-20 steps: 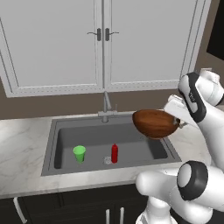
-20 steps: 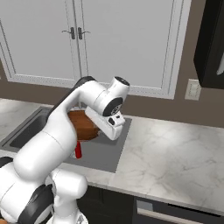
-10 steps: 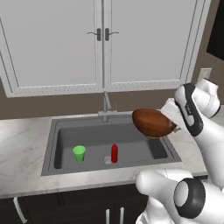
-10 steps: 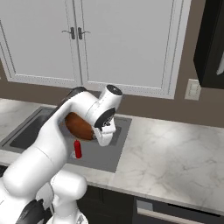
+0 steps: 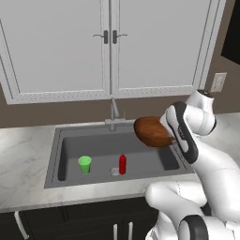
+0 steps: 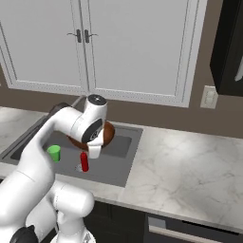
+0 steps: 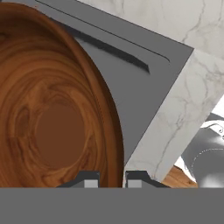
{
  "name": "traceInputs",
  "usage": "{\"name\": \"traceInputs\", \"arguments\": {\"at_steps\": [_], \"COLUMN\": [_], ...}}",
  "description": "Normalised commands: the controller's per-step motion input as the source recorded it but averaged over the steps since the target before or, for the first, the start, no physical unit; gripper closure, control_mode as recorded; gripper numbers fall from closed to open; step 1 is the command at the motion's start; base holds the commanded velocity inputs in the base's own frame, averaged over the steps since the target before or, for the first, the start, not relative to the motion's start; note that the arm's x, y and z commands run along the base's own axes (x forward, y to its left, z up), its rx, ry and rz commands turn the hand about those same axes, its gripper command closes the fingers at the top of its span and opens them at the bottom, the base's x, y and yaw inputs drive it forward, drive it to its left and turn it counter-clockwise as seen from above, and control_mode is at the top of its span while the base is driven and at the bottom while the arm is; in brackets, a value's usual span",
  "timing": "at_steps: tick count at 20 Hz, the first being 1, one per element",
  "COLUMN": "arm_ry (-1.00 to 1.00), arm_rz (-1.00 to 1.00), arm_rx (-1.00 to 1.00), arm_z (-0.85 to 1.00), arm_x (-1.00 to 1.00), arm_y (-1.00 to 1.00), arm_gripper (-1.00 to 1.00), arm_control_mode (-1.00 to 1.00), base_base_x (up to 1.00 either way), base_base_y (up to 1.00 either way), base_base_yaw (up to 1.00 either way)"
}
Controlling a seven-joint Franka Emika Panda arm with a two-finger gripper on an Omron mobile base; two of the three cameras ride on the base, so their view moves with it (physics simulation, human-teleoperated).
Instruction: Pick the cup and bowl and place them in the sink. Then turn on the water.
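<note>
In the left base view the bowl [image 5: 152, 131] hangs tilted over the sink [image 5: 70, 136]; in the right it looks glossy, stiff, probably slippery; in the hand view the gripper [image 7: 111, 178] pinches its rim, a sound hold.

2 tall pale grey panelled cabinet doors [image 5: 110, 47] with small dark handles [image 5: 110, 36] hang on a brown wall [image 5: 56, 112]. Below runs a white marble-veined countertop [image 6: 190, 166], with dark lower cabinet fronts [image 5: 84, 220] beneath its front edge. A cream wall outlet plate [image 6: 207, 97] sits on the brown wall to the right, beside a black upper unit [image 6: 230, 47]. Lighting is even and soft.
</note>
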Motion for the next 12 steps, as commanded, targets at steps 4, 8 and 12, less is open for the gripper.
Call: {"name": "traceInputs", "arguments": {"at_steps": [4, 8, 12], "arm_ry": [0.00, 0.05, 0.05], "arm_rz": [-0.12, -0.06, -0.04], "arm_rx": [-0.06, -0.02, 0.00], "arm_z": [-0.01, -0.04, -0.10], "arm_x": [0.11, 0.10, 0.14], "arm_y": [0.18, 0.01, 0.00], "arm_gripper": [1.00, 1.00, 1.00], "arm_control_mode": [-1.00, -1.00, -1.00], "base_base_x": [0.00, 0.00, 0.00], "base_base_y": [0.00, 0.00, 0.00], "base_base_yaw": [0.00, 0.00, 0.00]}}
